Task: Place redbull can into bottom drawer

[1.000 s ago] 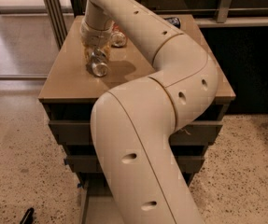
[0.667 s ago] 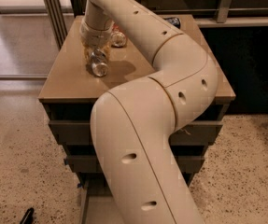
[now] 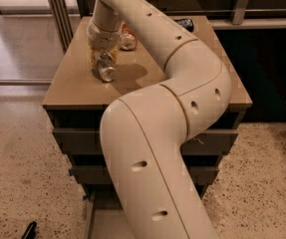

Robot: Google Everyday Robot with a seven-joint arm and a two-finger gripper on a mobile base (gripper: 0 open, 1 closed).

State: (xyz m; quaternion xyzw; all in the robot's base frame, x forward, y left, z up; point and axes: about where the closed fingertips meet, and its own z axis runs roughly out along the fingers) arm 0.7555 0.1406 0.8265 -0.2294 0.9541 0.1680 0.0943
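The claw is in the upper left of the frame, lowered onto the brown surface of the drawer cabinet. It appears clenched on the redbull can, though the wrist hides part of the grip. The can is tilted, its shiny end facing the camera. A red-orange can lies on its side just behind it, and a dark blue can lies near the far edge. The bottom drawer is pulled out at lower centre, well below the can.
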